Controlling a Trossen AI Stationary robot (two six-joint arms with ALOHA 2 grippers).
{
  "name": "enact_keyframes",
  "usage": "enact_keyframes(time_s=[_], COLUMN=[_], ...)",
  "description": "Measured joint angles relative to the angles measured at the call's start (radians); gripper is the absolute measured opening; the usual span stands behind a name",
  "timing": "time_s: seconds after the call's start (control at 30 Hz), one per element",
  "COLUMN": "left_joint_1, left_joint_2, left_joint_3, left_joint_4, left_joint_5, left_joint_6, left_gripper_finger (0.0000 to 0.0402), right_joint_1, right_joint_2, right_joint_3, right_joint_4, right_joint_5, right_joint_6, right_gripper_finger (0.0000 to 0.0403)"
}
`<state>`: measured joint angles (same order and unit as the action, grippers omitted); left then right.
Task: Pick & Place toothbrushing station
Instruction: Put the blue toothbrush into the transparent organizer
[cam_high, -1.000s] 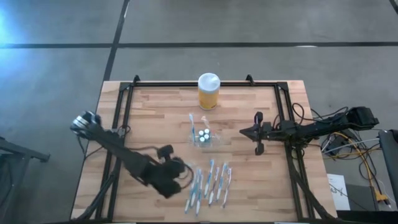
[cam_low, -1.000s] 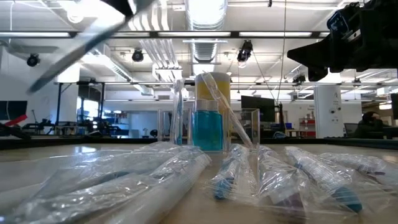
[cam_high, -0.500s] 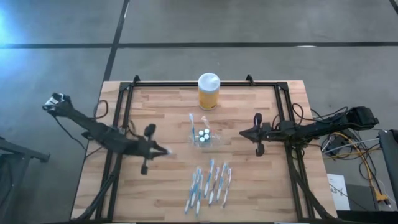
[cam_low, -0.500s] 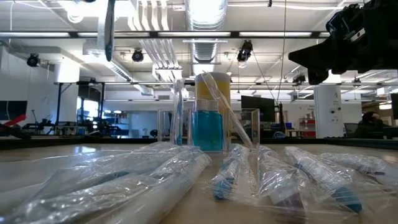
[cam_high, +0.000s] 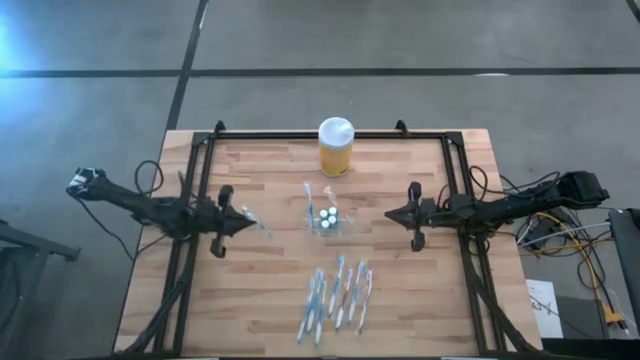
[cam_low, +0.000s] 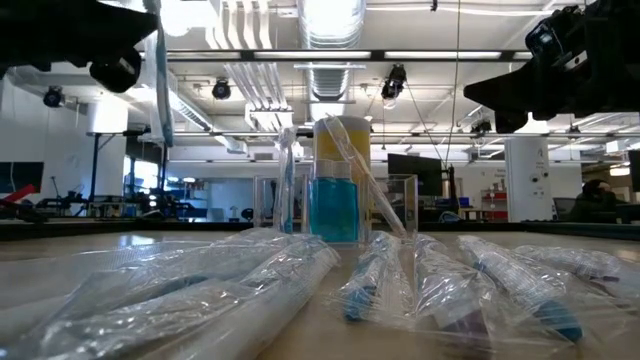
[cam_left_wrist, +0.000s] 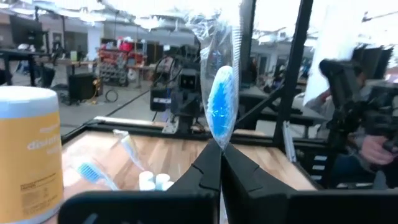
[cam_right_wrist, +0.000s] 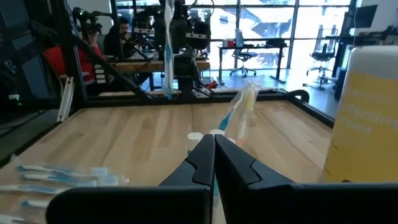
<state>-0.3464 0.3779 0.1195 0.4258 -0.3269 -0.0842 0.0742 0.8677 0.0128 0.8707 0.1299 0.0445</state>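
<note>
The left tool (cam_high: 243, 217) hovers over the left side of the wooden worktop (cam_high: 270, 270), its fingers clamped on a wrapped toothbrush (cam_left_wrist: 220, 102) with a blue head that stands up between them in the left wrist view. The toothbrushing station (cam_high: 328, 221), a small clear holder, sits at the worktop's centre, already holding two brushes and some small white caps. A yellow jar (cam_high: 335, 148) stands beyond it at the far edge, and spare wrapped brushes (cam_high: 338, 292) lie at the near edge.

To do this step well, the left arm should probably carry the brush rightward until it is directly over an empty compartment, keep it upright, then lower before letting go.

The right tool (cam_high: 412, 216) waits closed and empty, right of the station.

A second ago the left tool was by the spare brushes; it has since lifted and swung left.
</note>
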Motion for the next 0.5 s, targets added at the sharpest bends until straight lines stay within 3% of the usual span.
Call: enact_keyframes(time_s=[0.27,0.4,0.5], left_joint_1=[0.139,0.210,0.238], left_joint_2=[-0.029,0.025,0.097], left_joint_3=[-0.055,-0.057,-0.057], left_joint_4=[0.068,0.122,0.237], left_joint_5=[0.052,0.236,0.261], left_joint_6=[-0.067,-0.103,-0.116], left_gripper_finger=[0.0001,0.0001,0.0000], right_joint_1=[-0.001,-0.001,-0.001], right_joint_2=[-0.001,-0.001,-0.001], right_joint_3=[0.000,0.000,0.000], right_joint_4=[0.048,0.079,0.106], right_joint_5=[0.001,0.002,0.002], right_joint_6=[-0.070,-0.128,-0.131], right_gripper_finger=[0.0008,0.0008,0.0008])
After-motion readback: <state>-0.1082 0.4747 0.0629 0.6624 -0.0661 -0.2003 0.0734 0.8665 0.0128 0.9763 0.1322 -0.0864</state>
